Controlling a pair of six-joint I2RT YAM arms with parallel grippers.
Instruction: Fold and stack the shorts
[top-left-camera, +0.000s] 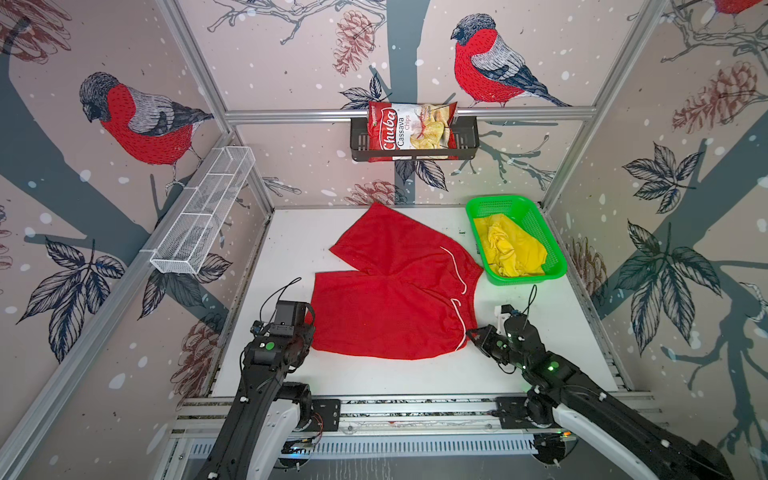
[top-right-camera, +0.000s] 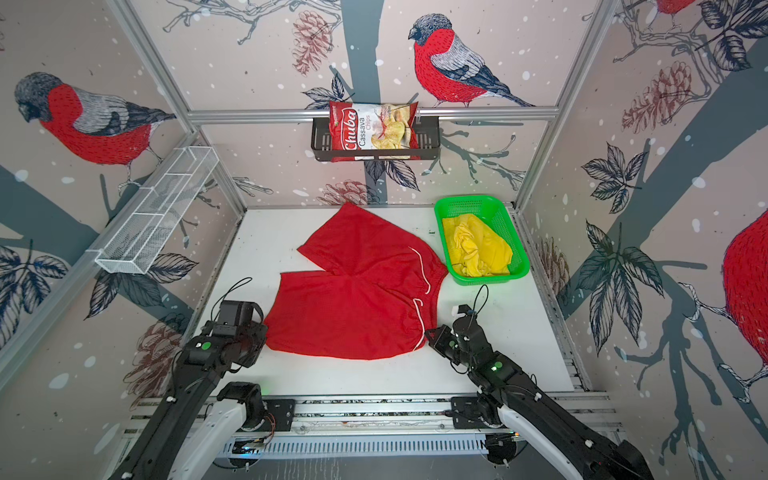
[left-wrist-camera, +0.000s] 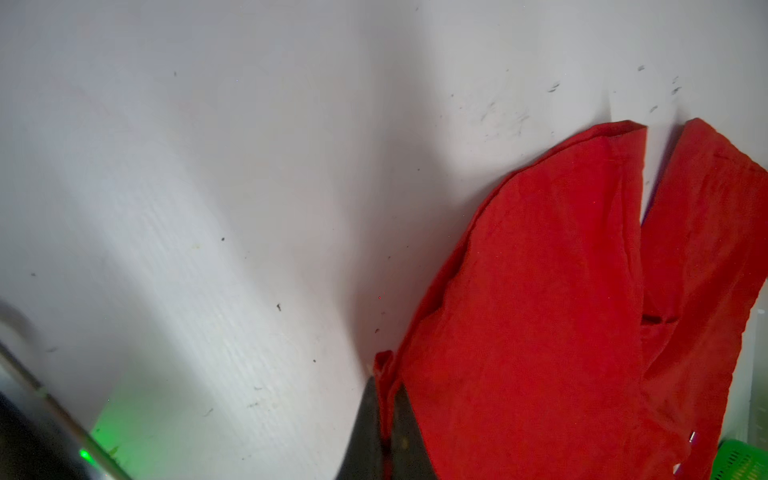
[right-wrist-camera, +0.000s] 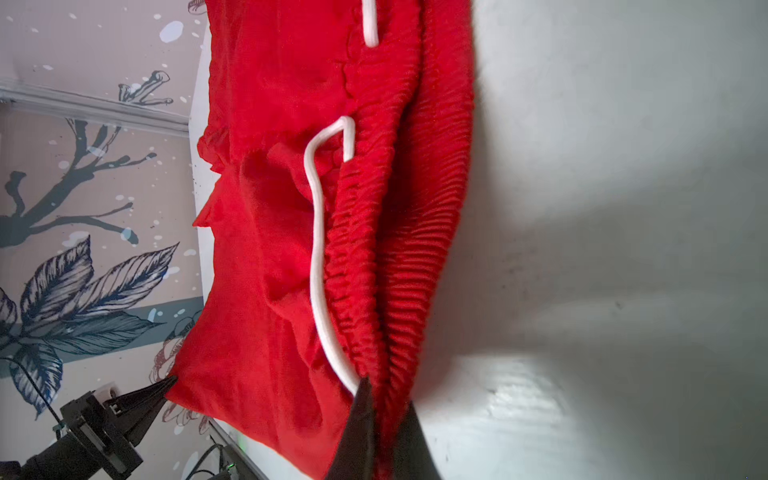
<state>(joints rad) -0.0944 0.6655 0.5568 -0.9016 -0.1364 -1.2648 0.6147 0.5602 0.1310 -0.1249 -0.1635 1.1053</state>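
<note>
Left gripper (left-wrist-camera: 384, 390) pinches a hem corner of the red shorts (top-left-camera: 386, 307), its jaws closed tight on a fold of cloth in the left wrist view. The right gripper (right-wrist-camera: 388, 392) clamps the gathered waistband at the garment's opposite near corner, its jaws drawn narrow on the elastic and the white drawstring (right-wrist-camera: 318, 249) running down to its tips. Between the two grippers the red shorts lie spread flat on the white table (top-left-camera: 415, 374) in both top views. One leg stretches from the left gripper toward the right gripper, and the other angles away from both toward the back wall. Beyond the right gripper, just beside the far end of the waistband, a green basket (top-left-camera: 525, 277) holds the yellow shorts (top-left-camera: 511, 249), crumpled in a heap inside. Farther behind both grippers, a red Chuba chips bag (top-left-camera: 409, 131) stands in a black rack (top-left-camera: 467, 139) hung on the rear rail. A white wire shelf (top-left-camera: 203, 212) runs along the side wall above and beyond the left gripper.
</note>
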